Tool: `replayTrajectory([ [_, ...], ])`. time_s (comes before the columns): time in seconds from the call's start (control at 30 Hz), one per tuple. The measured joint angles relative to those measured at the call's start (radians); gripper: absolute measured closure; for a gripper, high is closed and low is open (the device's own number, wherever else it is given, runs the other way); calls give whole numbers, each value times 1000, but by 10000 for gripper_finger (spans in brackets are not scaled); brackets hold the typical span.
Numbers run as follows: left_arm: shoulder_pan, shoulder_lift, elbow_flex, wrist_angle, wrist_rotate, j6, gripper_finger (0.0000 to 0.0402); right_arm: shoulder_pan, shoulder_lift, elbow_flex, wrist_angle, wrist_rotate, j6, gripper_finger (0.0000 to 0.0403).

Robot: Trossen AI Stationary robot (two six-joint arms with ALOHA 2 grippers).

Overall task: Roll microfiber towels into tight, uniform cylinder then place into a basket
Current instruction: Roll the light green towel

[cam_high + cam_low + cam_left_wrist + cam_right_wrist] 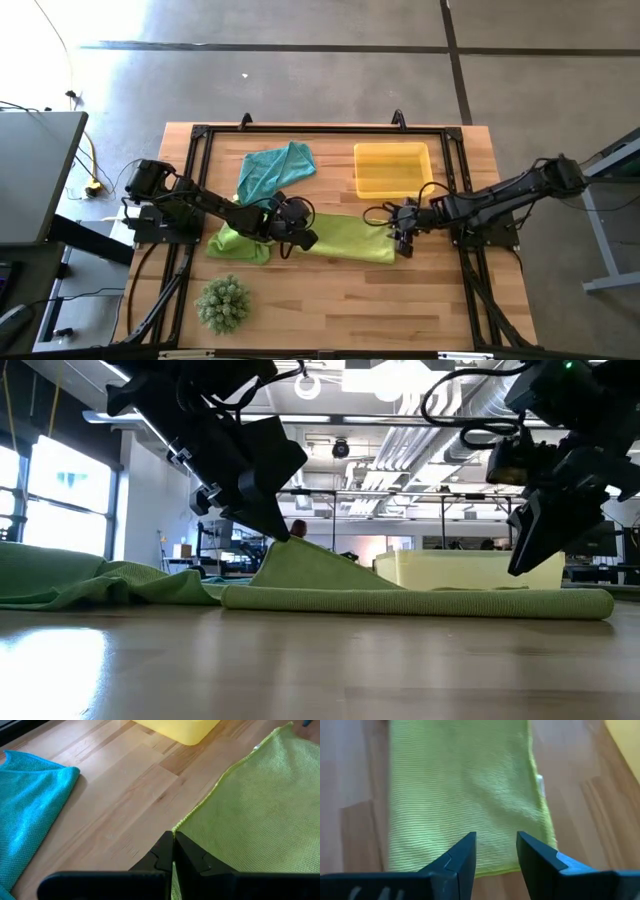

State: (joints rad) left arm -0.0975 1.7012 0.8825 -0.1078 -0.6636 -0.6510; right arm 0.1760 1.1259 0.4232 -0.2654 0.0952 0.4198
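Observation:
A lime-green towel [350,240] lies as a long strip across the table's middle. My left gripper [293,226] is shut on the towel's far edge near its left end. My right gripper [405,238] is open just above the towel's right end [470,820], its fingers either side of the strip's middle and clear of it in the low view [528,555]. A second lime-green towel [238,245] lies crumpled to the left. A teal towel [275,170] lies loosely folded at the back, left of centre. The yellow basket [392,170] stands at the back, just right of centre, with nothing in it. My left gripper pinches the lime-green towel's hemmed far edge [176,826] between its two shut fingers, coming from above and slanting from the table's left. That edge is raised into a low peak [292,550]. The rest of the towel lies on the table.
A spiky green ball-shaped plant [222,303] stands near the table's front left. A black frame [300,130] runs round the work area. Bare wood [400,300] lies in front of the towel.

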Motion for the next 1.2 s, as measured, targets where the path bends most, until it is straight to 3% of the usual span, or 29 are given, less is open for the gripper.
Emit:
replayTrajectory([
  [0.17,0,0,0,0,0,-7,389,16,0,0,4,11,9,270],
  [0.43,0,0,0,-24,-3,41,296,17,0,0,4,4,79,269],
  [0.6,0,0,6,-18,2,114,270,34,0,0,4,0,157,269],
  [0.83,36,9,6,5,194,296,269,110,0,0,19,23,303,269],
  [1.03,79,23,6,7,290,480,268,196,21,0,66,182,436,269],
  [1.2,107,65,5,40,359,558,268,249,110,1,142,234,508,269],
])
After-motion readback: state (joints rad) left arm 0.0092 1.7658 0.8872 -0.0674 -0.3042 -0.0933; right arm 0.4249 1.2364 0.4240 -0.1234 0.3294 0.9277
